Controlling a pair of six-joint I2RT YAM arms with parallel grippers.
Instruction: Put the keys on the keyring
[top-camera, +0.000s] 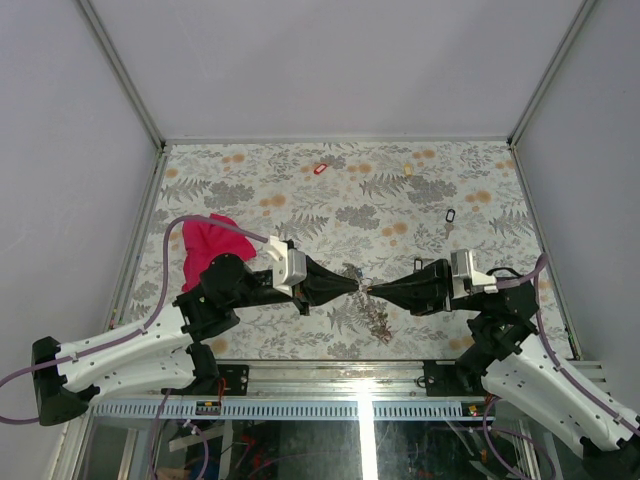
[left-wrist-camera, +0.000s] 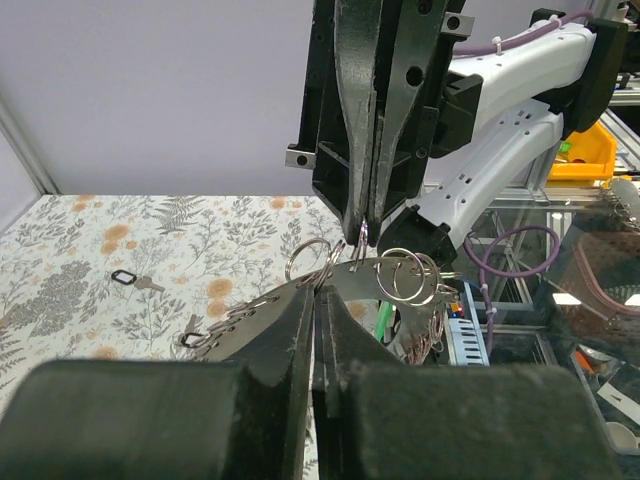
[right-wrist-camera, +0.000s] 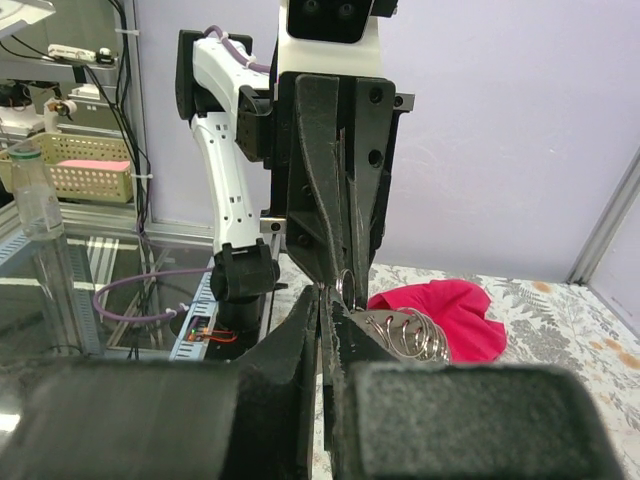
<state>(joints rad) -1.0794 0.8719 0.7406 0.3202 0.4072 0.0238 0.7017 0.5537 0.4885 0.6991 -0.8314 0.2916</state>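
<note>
My left hand is clenched on the rim of the keyring, held up over the tabletop near its front edge. My right hand, clenched too, meets it tip to tip, pinching what looks like a small silver key right at the ring. More keys dangle below.

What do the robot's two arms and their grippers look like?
The left arm and right arm have white moulded shells with black joints, and a loose purple cable trails along each. The left gripper and right gripper are black, each with two long fingers tapering to narrow tips.
</note>
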